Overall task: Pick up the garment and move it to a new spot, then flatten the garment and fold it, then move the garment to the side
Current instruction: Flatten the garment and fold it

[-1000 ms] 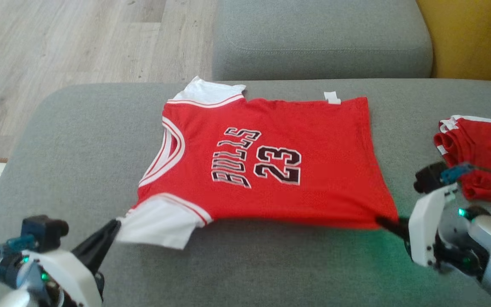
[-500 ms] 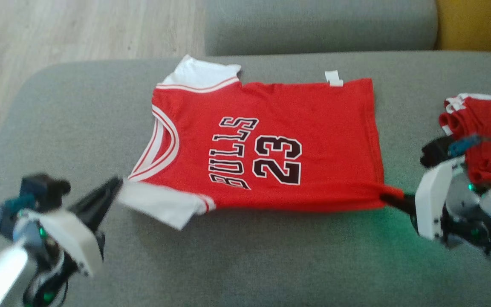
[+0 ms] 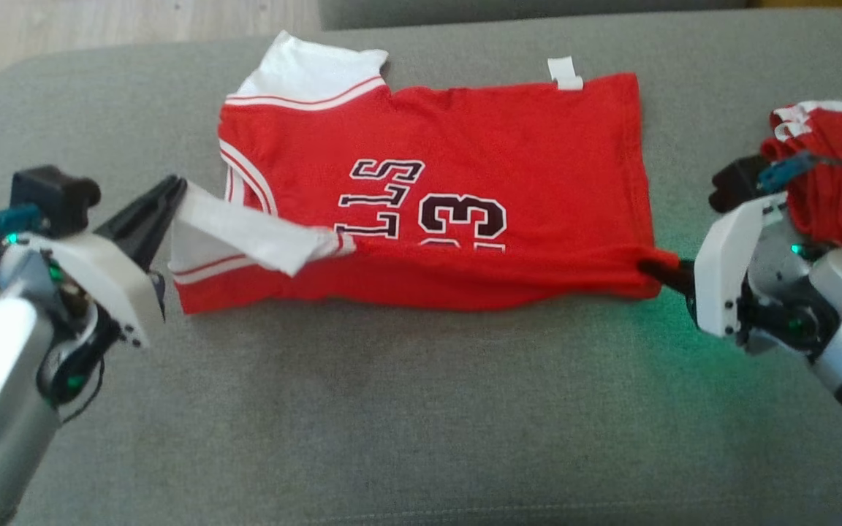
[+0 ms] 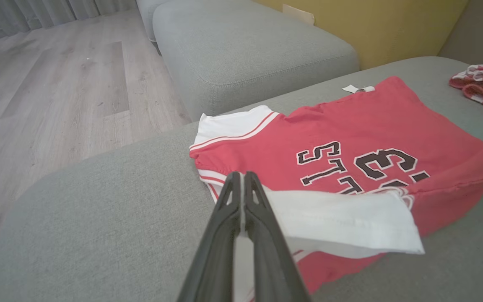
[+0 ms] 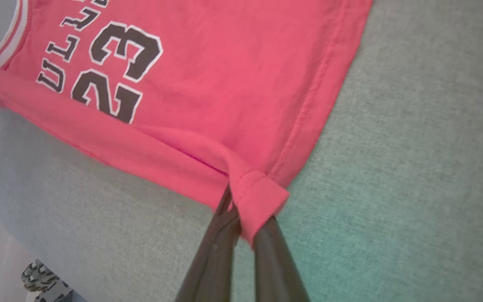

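Left end effector [image 3: 176, 191] is clamped on the shirt's [image 3: 479, 139] white sleeve [image 3: 245, 234], and right end effector [image 3: 649, 269] on its hem corner [image 5: 258, 197]. Since a second ago, the near edge has folded over the lettering [image 3: 428, 212] on the sofa [image 3: 392, 409].

Red jersey [image 3: 538, 146] — white sleeves [image 3: 304, 66], black lettering [image 3: 461, 219], grey couch [image 3: 392, 409], pale floor [image 4: 57, 84]

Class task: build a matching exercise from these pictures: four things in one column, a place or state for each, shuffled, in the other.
1. left gripper
2. right gripper
3. white tag
4. crumpled red garment

A. unheld, at the cushion's right end
B. shut on the jersey's white sleeve
C. at the jersey's far edge
D. shut on the jersey's red hem corner

Pairs: 1-B, 2-D, 3-C, 4-A
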